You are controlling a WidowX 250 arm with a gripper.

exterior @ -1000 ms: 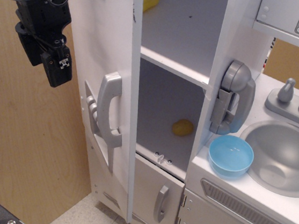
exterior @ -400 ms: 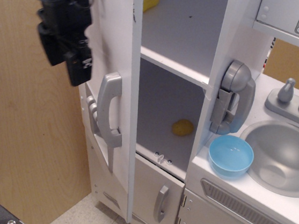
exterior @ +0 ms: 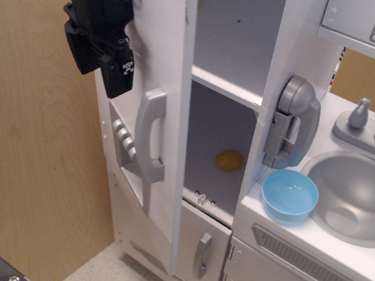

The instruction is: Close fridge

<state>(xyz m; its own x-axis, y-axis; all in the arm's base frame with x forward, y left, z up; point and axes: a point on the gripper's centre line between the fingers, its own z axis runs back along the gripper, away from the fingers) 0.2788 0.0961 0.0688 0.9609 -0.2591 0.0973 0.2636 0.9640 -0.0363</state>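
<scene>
The tall white fridge point(exterior: 289, 50) stands open. Its big door point(exterior: 162, 36) is swung out to the left and stands partly ajar, with the long grey vertical handle point(exterior: 151, 134) and the grey button recess point(exterior: 124, 141) on its outer face. My black gripper point(exterior: 116, 73) is at the upper left, against the door's outer face above the buttons. It is seen side-on, so its jaws are not readable. Inside, a white shelf point(exterior: 226, 88) and a small yellow object point(exterior: 229, 160) on the fridge floor show through the gap.
A grey toy phone point(exterior: 291, 122) hangs on the fridge's right post. A blue bowl point(exterior: 290, 195) sits on the counter beside the grey sink point(exterior: 363, 201). A small lower white door point(exterior: 201, 247) is shut. A wooden panel point(exterior: 29, 163) stands at the left.
My gripper has moved right, up to the door's outer face. The door has swung to the right, narrowing the opening and hiding the yellow item on the top shelf.
</scene>
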